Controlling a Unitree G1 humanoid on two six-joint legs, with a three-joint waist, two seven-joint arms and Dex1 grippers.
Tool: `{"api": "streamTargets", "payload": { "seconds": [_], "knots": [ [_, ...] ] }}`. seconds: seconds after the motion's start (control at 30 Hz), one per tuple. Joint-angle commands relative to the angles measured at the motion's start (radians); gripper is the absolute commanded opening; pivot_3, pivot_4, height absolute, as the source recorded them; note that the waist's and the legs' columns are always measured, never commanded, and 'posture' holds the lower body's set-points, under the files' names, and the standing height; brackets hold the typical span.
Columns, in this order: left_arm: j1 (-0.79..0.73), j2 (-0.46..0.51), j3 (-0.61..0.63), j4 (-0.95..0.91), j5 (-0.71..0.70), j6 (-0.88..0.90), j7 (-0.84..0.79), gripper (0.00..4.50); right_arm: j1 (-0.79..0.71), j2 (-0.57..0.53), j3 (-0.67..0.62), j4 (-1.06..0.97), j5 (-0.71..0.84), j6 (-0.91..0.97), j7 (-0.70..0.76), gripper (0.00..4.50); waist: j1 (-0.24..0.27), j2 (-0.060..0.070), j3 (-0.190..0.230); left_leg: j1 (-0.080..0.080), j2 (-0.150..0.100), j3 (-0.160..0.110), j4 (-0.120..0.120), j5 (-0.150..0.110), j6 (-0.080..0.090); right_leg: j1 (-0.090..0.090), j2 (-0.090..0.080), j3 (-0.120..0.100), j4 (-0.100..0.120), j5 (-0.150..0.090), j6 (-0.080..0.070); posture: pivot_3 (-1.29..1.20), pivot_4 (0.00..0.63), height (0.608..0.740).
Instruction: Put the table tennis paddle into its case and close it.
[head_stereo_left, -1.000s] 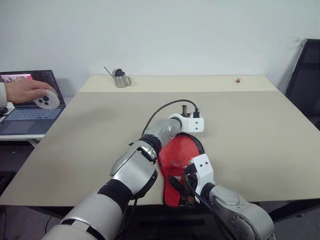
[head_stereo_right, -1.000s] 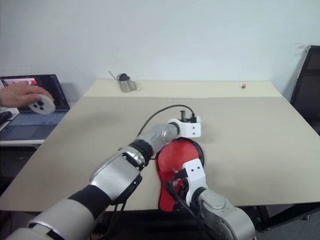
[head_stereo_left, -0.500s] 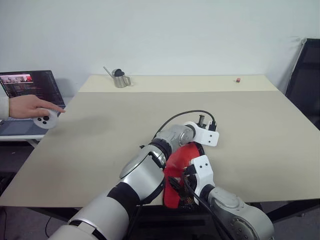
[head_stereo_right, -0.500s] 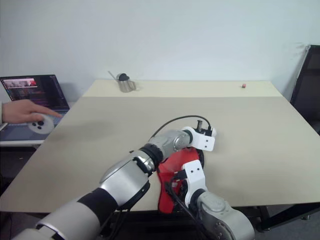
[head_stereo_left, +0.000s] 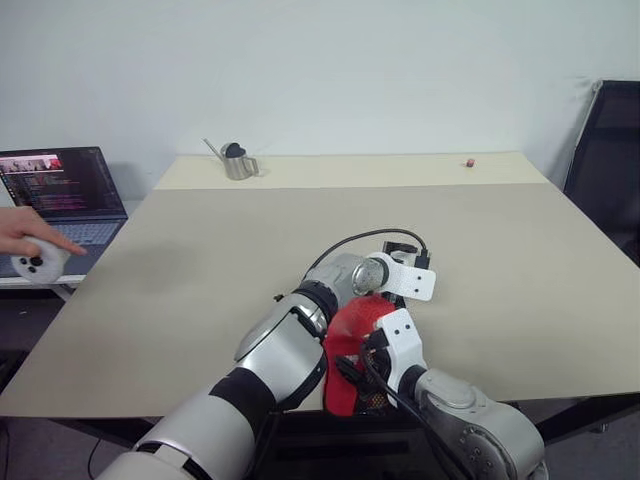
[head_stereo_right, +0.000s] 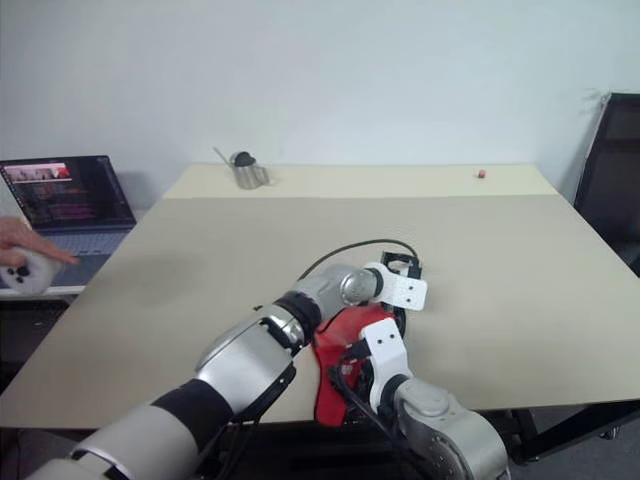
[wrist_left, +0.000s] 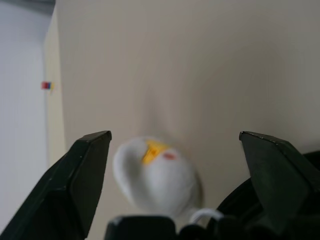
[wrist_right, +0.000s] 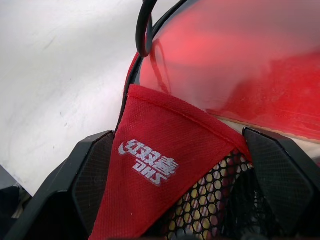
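The case (head_stereo_left: 347, 340) lies near the table's front edge, its narrow end past the edge. Its red flap with white logo (wrist_right: 150, 165) and mesh is folded back off the table tennis paddle's red face (wrist_right: 240, 65). My right gripper (wrist_right: 179, 134) is open, and its fingers (wrist_right: 95, 175) straddle the flap's narrow end. My left gripper (wrist_left: 174, 136) is open wide at the case's far rim (wrist_left: 235, 200), pointing out over bare table. A blurred white lump (wrist_left: 157, 175) with a yellow mark sits close between its fingers. The left arm crosses over the case (head_stereo_right: 345, 335).
A metal pitcher (head_stereo_left: 237, 162) and a small red thing (head_stereo_left: 468, 162) stand at the table's (head_stereo_left: 200, 260) far edge. A laptop (head_stereo_left: 62, 195) and a person's hand on a white round device (head_stereo_left: 30, 258) are off the left side. A black chair (head_stereo_left: 605, 160) is at right.
My left hand has swung right and nearer along the case's far rim, covering more of the red face. The person's hand slid left and nearer with the white device. The right arm kept still.
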Motion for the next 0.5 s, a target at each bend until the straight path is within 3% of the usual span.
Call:
{"api": "streamTargets", "payload": {
  "seconds": [0.03,0.13,0.3,0.5],
  "knots": [
    [-0.003,0.013,0.019,-0.025,-0.027,-0.057,-0.032,4.49,0.011,-0.022,0.016,0.131,0.006,0.055,0.026,4.5,0.0,0.0,0.0,0.002,0.0,0.0,0.0,0.0,0.0,0.003,0.0,0.0,0.0,0.0,0.0,0.0,0.15,0.74],
    [-0.016,0.035,0.056,-0.033,-0.065,-0.097,-0.047,4.49,-0.019,-0.032,0.008,0.161,0.004,0.043,0.044,4.5,0.0,0.0,0.001,0.014,0.002,0.0,-0.002,0.0,0.0,0.015,0.0,0.0,-0.002,-0.001,0.001,0.0,0.15,0.74],
    [-0.028,0.093,0.11,-0.049,-0.126,-0.169,-0.072,4.49,-0.06,-0.052,-0.017,0.198,0.005,0.029,0.084,4.5,-0.002,0.0,0.001,0.014,0.003,0.0,-0.001,0.0,0.001,0.015,0.002,0.0,-0.001,-0.001,0.001,0.0,0.15,0.74],
    [-0.016,0.259,0.225,-0.082,-0.254,-0.212,-0.153,4.49,-0.111,-0.103,-0.059,0.224,0.021,0.015,0.153,4.5,-0.007,0.001,0.001,0.014,0.005,0.0,-0.001,0.0,0.0,0.014,0.003,-0.001,0.0,0.0,0.001,0.0,0.15,0.74]
  ]
}}
